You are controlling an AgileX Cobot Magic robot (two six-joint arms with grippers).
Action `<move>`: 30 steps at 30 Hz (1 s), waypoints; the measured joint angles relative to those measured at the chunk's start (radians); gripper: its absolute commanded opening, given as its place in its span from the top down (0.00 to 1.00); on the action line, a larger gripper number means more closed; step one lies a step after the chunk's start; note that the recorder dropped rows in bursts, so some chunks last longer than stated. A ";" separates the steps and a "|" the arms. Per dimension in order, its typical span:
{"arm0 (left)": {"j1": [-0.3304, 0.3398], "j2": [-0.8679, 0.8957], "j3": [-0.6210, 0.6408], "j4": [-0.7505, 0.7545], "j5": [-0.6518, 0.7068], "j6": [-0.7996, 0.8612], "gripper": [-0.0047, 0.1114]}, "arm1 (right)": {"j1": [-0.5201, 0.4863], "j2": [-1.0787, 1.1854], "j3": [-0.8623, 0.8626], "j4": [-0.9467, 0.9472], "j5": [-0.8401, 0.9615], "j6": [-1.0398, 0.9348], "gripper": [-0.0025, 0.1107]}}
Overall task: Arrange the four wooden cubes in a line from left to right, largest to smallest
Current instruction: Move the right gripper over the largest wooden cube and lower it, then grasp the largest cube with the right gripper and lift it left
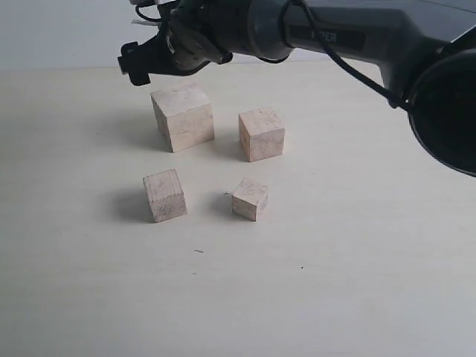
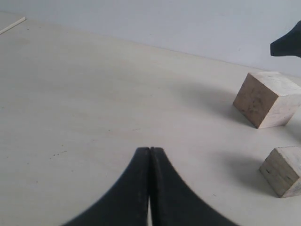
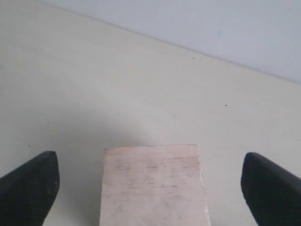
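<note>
Four wooden cubes sit on the pale table [image 1: 357,282] in two rows, all apart from one another. At the back, the largest cube [image 1: 182,115] is on the left and the second-largest cube [image 1: 261,134] is near it on the right. At the front, the third cube [image 1: 164,195] is on the left and the smallest cube [image 1: 249,198] on the right. The right gripper [image 3: 149,186], reaching across from the right, hangs just above the largest cube with its jaws spread wide, one finger to either side, neither touching the wood. The left gripper [image 2: 149,188] is over bare table away from the cubes, its jaws pressed together with nothing between them.
</note>
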 measured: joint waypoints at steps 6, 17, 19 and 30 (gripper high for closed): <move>0.000 0.000 0.000 0.000 0.000 0.000 0.96 | 0.000 0.026 0.000 0.083 0.092 -0.063 0.11; 0.000 0.000 0.000 0.000 0.000 0.000 0.96 | 0.000 0.044 0.000 0.136 0.056 -0.154 0.11; 0.000 0.000 0.000 0.000 0.000 0.000 0.96 | 0.000 0.056 0.000 0.136 0.052 -0.154 0.11; 0.000 0.000 0.000 0.000 0.000 0.000 0.96 | -0.004 0.108 0.000 0.120 0.032 -0.157 0.14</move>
